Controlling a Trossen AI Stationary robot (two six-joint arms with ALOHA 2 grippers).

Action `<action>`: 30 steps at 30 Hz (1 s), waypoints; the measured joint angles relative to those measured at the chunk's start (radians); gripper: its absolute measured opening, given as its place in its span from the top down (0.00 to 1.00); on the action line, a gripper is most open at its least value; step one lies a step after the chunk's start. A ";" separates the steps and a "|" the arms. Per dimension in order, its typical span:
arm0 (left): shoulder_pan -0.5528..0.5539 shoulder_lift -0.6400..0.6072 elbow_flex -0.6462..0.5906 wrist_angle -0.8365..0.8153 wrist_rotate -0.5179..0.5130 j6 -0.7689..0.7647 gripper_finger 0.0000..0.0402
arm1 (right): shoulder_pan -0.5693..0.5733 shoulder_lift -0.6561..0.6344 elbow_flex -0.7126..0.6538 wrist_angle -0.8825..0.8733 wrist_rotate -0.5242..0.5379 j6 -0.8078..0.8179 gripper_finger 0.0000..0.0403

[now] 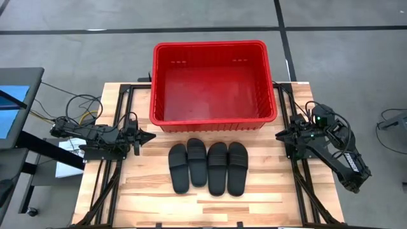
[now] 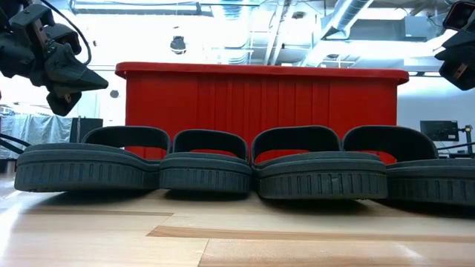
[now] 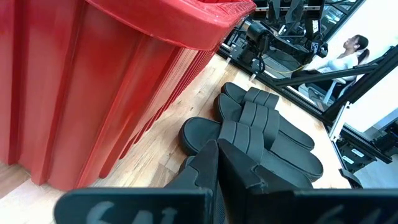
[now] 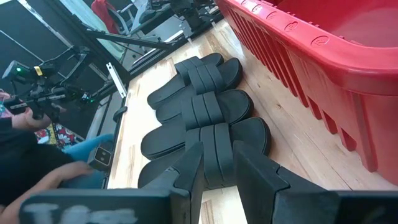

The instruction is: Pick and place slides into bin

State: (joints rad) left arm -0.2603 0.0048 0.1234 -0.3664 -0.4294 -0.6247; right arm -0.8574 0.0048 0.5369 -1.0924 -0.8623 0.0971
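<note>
Several black slides [image 1: 208, 167] lie side by side on their soles in a row on the wooden table, just in front of the red bin [image 1: 216, 44]. The row also shows in the low view [image 2: 237, 167], with the bin [image 2: 260, 100] behind it. My left gripper [image 1: 149, 136] hovers shut above the table, left of the slides and pointing toward them. My right gripper [image 1: 280, 135] hovers right of the slides with its fingers apart and nothing between them [image 4: 217, 165]. In the left wrist view the fingers [image 3: 216, 168] are together.
Black frame rails [image 1: 121, 114] run along both sides of the table. Bare wood [image 1: 210, 207] lies between the slides and the near edge. A person [image 3: 348, 53] sits beyond the table's right side, and a sleeve [image 4: 37, 162] shows off its left side.
</note>
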 joint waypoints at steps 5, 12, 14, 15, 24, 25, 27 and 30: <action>0.000 0.000 0.000 0.000 0.000 0.000 1.00 | 0.000 0.000 0.000 0.000 0.000 0.000 0.81; 0.000 0.000 0.000 0.007 -0.074 0.000 1.00 | 0.000 0.000 0.000 0.000 0.000 0.000 0.81; 0.000 0.000 0.000 0.007 -0.081 0.000 1.00 | 0.000 0.000 0.000 0.000 0.000 0.000 0.81; 0.000 0.000 0.000 0.007 -0.080 0.000 1.00 | 0.000 0.000 0.000 0.000 0.000 0.000 0.81; -0.001 0.000 0.000 0.021 -0.005 -0.076 1.00 | 0.000 0.000 0.000 0.000 0.000 0.000 0.81; -0.004 0.005 0.000 0.028 0.044 -0.088 1.00 | 0.000 0.000 0.000 0.000 0.000 0.000 0.81; -0.018 0.019 0.000 0.040 0.117 -0.110 1.00 | 0.000 0.000 0.000 0.000 0.000 0.000 0.81; -0.060 0.055 0.000 0.119 0.145 -0.123 1.00 | 0.000 0.000 0.000 0.000 0.000 0.000 0.81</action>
State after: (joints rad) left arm -0.3206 0.0600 0.1234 -0.2471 -0.2848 -0.7478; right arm -0.8574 0.0048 0.5369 -1.0924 -0.8623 0.0972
